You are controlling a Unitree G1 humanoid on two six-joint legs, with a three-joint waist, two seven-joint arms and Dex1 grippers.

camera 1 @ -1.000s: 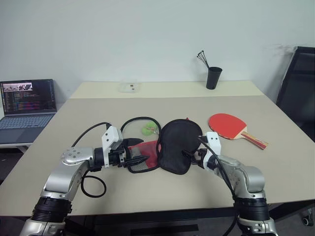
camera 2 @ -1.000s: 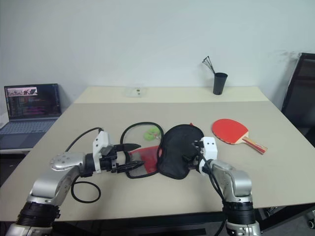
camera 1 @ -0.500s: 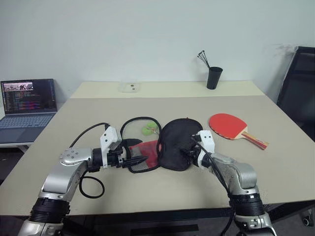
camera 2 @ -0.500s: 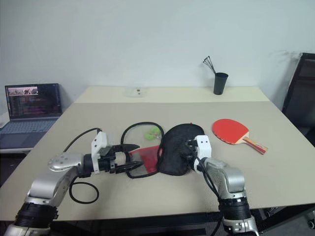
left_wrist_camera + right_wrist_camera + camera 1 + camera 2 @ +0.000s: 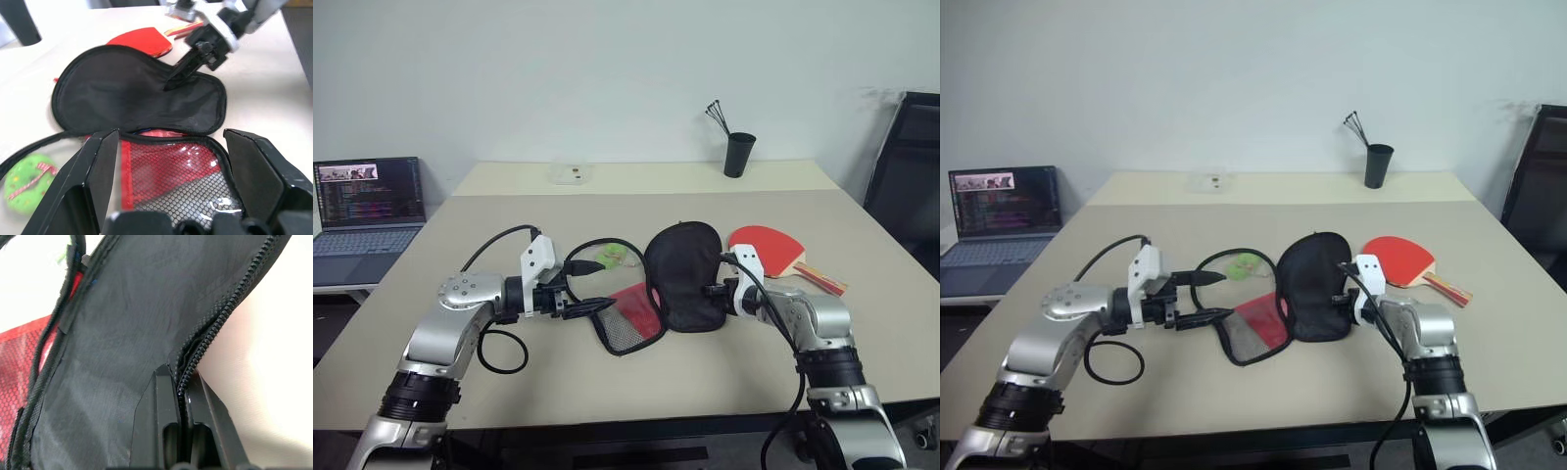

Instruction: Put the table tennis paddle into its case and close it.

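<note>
The table tennis paddle (image 5: 767, 247) lies on the desk (image 5: 862, 323) to the right of the case, not yet picked up, its handle pointing away to the right. The case (image 5: 683, 276) sits open at mid-desk: its black half still lies about flat, as it did a second ago. The right hand (image 5: 182, 396) has snapped shut on that half's zipper edge, having been wide a second earlier, and has drawn it rightward. The red mesh half (image 5: 628, 318) has swung round with it and now trails toward the front edge. The left hand (image 5: 589, 287) stays wide, its fingers straddling the mesh half's rim without gripping it. By my reading the mouth of the case is being held open, so the paddle remains to be fetched. A green ball (image 5: 610, 256) rests within the mesh half's rim, at its back end.
</note>
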